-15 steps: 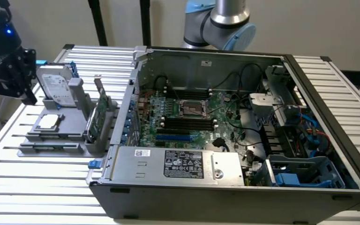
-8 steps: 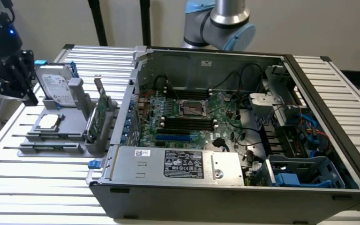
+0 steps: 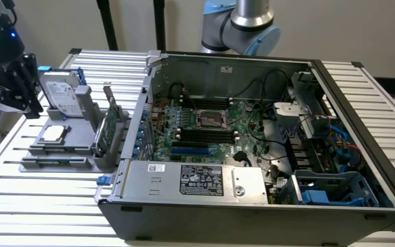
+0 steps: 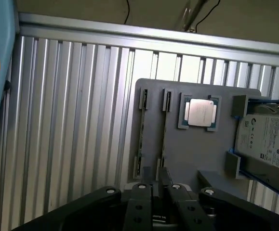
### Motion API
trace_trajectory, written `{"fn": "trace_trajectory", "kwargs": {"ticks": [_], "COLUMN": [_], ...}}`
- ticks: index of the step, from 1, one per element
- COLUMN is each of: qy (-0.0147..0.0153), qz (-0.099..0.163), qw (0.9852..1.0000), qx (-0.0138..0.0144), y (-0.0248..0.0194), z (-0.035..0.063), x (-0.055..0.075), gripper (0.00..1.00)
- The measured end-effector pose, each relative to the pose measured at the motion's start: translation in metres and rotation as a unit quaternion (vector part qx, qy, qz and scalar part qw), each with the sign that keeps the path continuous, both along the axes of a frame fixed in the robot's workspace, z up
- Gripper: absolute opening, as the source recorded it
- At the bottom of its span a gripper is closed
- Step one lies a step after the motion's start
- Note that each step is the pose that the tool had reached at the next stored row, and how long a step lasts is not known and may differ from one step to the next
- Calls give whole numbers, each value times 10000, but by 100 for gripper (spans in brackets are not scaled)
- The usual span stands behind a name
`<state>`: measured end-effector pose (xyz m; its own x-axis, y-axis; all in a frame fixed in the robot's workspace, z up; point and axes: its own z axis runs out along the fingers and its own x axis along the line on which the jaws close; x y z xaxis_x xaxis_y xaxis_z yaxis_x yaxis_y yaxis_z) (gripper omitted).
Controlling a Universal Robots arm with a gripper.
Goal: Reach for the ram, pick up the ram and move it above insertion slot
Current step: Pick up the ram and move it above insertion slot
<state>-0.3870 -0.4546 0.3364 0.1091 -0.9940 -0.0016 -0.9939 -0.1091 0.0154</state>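
Observation:
Two thin ram sticks stand on edge in the slots of a grey holder plate (image 4: 192, 149); the nearer-to-centre ram (image 4: 164, 130) lies just ahead of my gripper (image 4: 159, 182), the other ram (image 4: 140, 130) beside it. My fingers (image 4: 141, 202) are apart by a narrow gap with nothing between them. In the exterior view my gripper (image 3: 24, 85) hangs at the exterior view's left, beside the holder (image 3: 60, 154). The black memory slots (image 3: 204, 135) lie on the motherboard inside the open computer case (image 3: 252, 211).
On the holder also sit a silver processor (image 4: 199, 113), a hard drive (image 4: 269, 139) in blue brackets and a green expansion card (image 3: 107, 128). The case wall (image 3: 139, 118) rises right next to the holder. The slatted aluminium table (image 4: 72, 120) surrounds it.

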Motion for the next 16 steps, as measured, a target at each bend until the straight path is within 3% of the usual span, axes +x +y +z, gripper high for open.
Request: {"fn": "trace_trajectory", "kwargs": {"ticks": [1, 3, 4, 16], "qy": [0, 0, -1, -4], "qz": [0, 0, 0, 0], "qw": [10000, 10000, 10000, 10000], "qx": [0, 0, 1, -1], "y": [0, -1, -1, -25], "z": [0, -7, -17, -229], "x": [0, -1, -2, -75], "gripper": [30, 30, 36, 36]}}
